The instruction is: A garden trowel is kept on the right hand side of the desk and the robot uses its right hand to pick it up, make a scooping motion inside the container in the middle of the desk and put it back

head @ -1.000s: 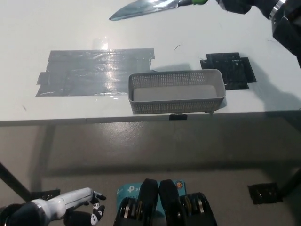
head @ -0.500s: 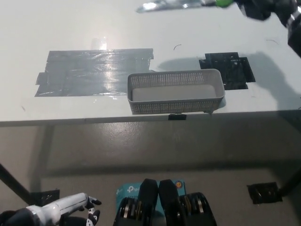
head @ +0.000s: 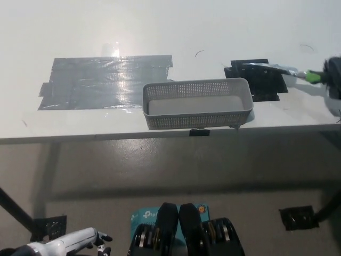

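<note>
Trowel brought low over the black patch at the table's right side, next to the container.

The black right hand (head: 333,74), at 3 o'clock and mostly cut off by the picture edge, seems closed round the green handle of the trowel (head: 282,69). The blade points towards 9 o'clock and lies low over the black tape patch (head: 262,86), though I cannot tell whether it touches. The mesh container (head: 197,114) sits just beside the patch, at the near edge of the table (head: 160,32). A second ago the trowel was held high at 12 to 1 o'clock, beyond the container. It has swung down to the right, which probably means it is being put back. The white left hand (head: 74,244) rests at 7 o'clock, lower than before.
</note>
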Available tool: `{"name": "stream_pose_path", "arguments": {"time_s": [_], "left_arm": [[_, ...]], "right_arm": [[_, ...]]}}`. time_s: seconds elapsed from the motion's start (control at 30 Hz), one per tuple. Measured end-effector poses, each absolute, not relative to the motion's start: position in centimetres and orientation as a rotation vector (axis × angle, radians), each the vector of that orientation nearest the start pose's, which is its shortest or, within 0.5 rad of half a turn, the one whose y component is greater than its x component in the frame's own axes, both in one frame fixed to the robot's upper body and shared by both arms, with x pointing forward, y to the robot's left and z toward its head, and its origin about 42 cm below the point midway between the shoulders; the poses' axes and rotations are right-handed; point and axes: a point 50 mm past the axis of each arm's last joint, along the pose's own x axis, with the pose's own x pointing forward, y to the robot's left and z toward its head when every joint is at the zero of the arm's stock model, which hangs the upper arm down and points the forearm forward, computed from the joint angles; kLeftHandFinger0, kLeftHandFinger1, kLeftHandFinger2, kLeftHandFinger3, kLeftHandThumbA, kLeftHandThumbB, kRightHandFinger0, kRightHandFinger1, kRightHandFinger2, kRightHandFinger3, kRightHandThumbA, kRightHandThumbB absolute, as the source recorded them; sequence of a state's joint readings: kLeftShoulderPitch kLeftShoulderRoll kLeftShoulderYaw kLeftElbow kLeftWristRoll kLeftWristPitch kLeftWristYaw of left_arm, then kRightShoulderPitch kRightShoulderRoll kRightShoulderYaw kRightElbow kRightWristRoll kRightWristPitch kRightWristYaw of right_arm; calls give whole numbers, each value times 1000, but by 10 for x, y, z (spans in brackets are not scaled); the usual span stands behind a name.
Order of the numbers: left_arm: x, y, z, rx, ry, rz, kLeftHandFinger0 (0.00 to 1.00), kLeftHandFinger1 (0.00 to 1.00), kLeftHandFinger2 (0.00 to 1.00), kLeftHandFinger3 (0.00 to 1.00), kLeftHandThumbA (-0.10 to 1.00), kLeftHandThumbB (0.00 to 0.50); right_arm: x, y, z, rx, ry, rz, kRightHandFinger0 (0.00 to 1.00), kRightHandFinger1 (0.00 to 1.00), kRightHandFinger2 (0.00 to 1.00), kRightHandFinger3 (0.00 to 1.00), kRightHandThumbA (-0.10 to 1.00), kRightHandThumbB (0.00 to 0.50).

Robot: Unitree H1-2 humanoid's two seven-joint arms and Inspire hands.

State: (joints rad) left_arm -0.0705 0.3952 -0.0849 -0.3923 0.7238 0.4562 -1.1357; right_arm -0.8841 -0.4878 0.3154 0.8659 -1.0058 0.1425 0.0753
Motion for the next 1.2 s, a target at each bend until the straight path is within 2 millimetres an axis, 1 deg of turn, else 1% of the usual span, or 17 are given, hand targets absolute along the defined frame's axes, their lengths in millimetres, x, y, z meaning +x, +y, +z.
{"name": "stream_pose_path", "arguments": {"time_s": [0.07,0.13,0.27,0.33,0.4,0.5,0.53,0.6,0.63,0.67,0.73,0.77,0.8,0.9,0.97,1.0,1.2], "left_arm": [[269,275,171,947,511,-785,1000,1000,1000,1000,1000,193],[268,275,171,947,512,-784,1000,1000,1000,1000,1000,186],[268,276,171,946,511,-781,1000,1000,1000,1000,1000,206],[268,276,172,945,511,-778,1000,1000,1000,1000,1000,210],[268,278,173,944,510,-769,1000,1000,1000,1000,1000,208],[269,281,174,942,509,-756,1000,1000,1000,1000,1000,202],[269,281,175,943,507,-755,1000,1000,1000,1000,1000,202],[269,282,176,943,505,-751,1000,1000,1000,1000,1000,210],[269,282,176,943,504,-750,1000,1000,1000,1000,1000,214],[269,282,176,943,504,-750,1000,1000,1000,1000,1000,208],[269,282,176,943,504,-749,1000,1000,1000,1000,1000,208],[269,282,176,944,504,-748,1000,1000,1000,1000,1000,208],[269,282,177,945,503,-747,1000,1000,1000,1000,1000,207],[270,282,178,948,499,-745,1000,1000,1000,1000,1000,208],[270,282,178,949,497,-744,1000,1000,1000,1000,1000,201],[271,282,179,949,496,-744,1000,1000,1000,1000,1000,209],[273,281,182,953,486,-740,1000,1000,1000,1000,1000,201]], "right_arm": [[532,-343,241,-1643,199,-49,0,0,263,229,-95,0],[531,-347,239,-1642,227,-80,2,56,347,382,-64,0],[531,-347,237,-1652,235,-109,0,25,292,362,-99,0],[531,-346,233,-1661,230,-110,0,54,305,458,-100,4],[531,-343,227,-1674,224,-100,0,66,324,407,-100,76],[530,-335,219,-1672,205,-69,53,170,426,598,-100,137],[530,-333,218,-1672,202,-64,38,160,421,773,-100,157],[527,-327,215,-1669,179,-46,32,184,437,1000,-62,102],[526,-322,214,-1662,162,-34,4,155,401,1000,-40,93],[524,-317,214,-1652,141,-22,358,596,832,1000,108,101],[518,-307,214,-1644,105,5,545,803,1000,1000,183,113],[515,-301,214,-1641,83,22,553,819,1000,1000,195,117],[512,-295,213,-1638,70,42,1000,1000,1000,1000,299,193],[509,-285,214,-1644,50,79,1000,1000,1000,1000,439,268],[507,-278,216,-1660,42,107,1000,1000,1000,1000,541,379],[506,-275,217,-1663,41,118,1000,1000,1000,1000,625,476],[505,-274,222,-1640,113,164,1000,1000,1000,1000,960,500]]}}
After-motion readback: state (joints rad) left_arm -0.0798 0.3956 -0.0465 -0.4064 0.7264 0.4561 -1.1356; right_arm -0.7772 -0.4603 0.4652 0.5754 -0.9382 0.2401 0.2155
